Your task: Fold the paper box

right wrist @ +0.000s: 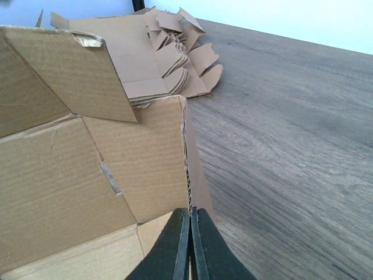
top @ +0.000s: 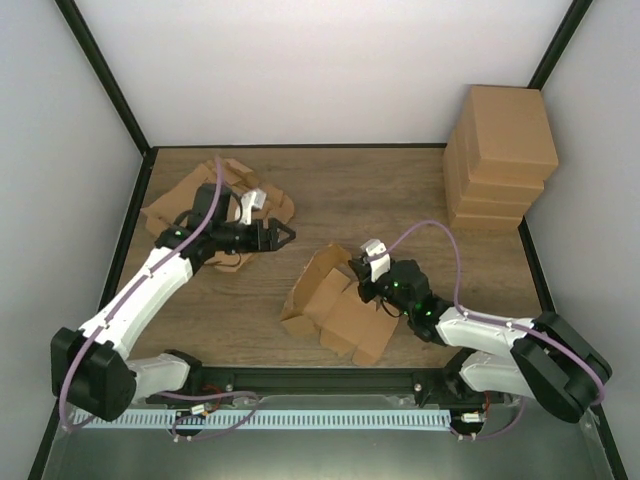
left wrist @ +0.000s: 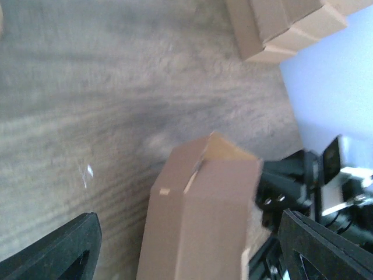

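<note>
1. The paper box [top: 335, 300] sits half folded on the wooden tabletop [top: 400, 200], near the front edge and a little right of centre. Some of its flaps are splayed out flat toward the arm bases.
2. The right claw [right wrist: 190, 219] is closed, its two fingers pressed together. The tips sit at the corrugated edge of an upright box wall. I cannot tell whether any cardboard is pinched between them.
3. In the top view, the right arm reaches in from the front right corner and its claw meets the box on its right side.
4. The left claw [top: 283, 235] stands wide open and holds nothing. It hangs above the tabletop to the left of the box, apart from it, with its fingers pointing toward the box.
5. The left wrist view shows the box ahead between the spread fingers [left wrist: 58, 251], with the right arm's black wrist just behind it.
6. A loose pile of flat cardboard blanks [top: 190, 205] lies at the rear left, under the left arm.
7. A neat stack of finished boxes [top: 503, 150] stands in the rear right corner, well apart from the paper box.
</note>
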You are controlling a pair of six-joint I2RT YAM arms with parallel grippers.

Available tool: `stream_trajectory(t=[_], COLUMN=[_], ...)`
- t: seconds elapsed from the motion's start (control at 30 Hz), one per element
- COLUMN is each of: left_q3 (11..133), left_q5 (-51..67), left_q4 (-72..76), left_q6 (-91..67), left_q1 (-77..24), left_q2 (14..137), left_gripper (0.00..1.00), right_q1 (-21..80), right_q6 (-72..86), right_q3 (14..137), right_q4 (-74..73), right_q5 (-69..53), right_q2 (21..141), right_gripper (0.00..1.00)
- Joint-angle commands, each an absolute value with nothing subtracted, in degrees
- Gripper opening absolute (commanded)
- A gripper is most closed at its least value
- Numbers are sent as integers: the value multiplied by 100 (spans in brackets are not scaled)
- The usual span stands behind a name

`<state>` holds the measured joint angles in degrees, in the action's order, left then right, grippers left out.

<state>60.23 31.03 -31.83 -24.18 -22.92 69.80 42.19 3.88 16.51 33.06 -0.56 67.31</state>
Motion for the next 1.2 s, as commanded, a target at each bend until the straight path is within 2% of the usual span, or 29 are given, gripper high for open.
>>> stream_trajectory(t=[0.0, 0.13, 0.4, 0.63, 0.8, 0.9, 0.93, 1.17], left_q3=[5090, 4424, 4179, 4246, 4283, 4253, 4230, 4193], left_q5=[4248, 4692, 4562, 4438, 4516, 4771, 4803, 4818], left_q4=[-2533, -1585, -1280, -1290, -1276, -1098, -1055, -1055], left_q6=[-2864, -3377, -3437, -3295, -3213, -3282, -3316, -3327], left_q1=[-2118, -2183, -2761, -2986, -3062, -3067, -3067, -3075], left_q2=[7025, 6827, 7051, 7388, 7406, 7314, 7283, 7486], left_gripper=[86, 86, 82, 68, 68, 79, 80, 75], right_q1=[4278, 4280, 4276, 4280, 4278, 4276, 4284, 4280], right_q6=[314, 380, 452, 488, 491, 491, 492, 522], right_q3=[1623, 1592, 1559, 1538, 1542, 1547, 1547, 1521], right_q4=[3499, 3560, 3658, 3648, 3658, 3656, 3664, 3722], right_q5=[145, 177, 158, 150, 141, 136, 137, 136], right_q2=[6611, 6602, 6660, 6643, 6659, 6675, 6671, 6621], right_gripper=[1, 1, 1, 1, 1, 1, 1, 1])
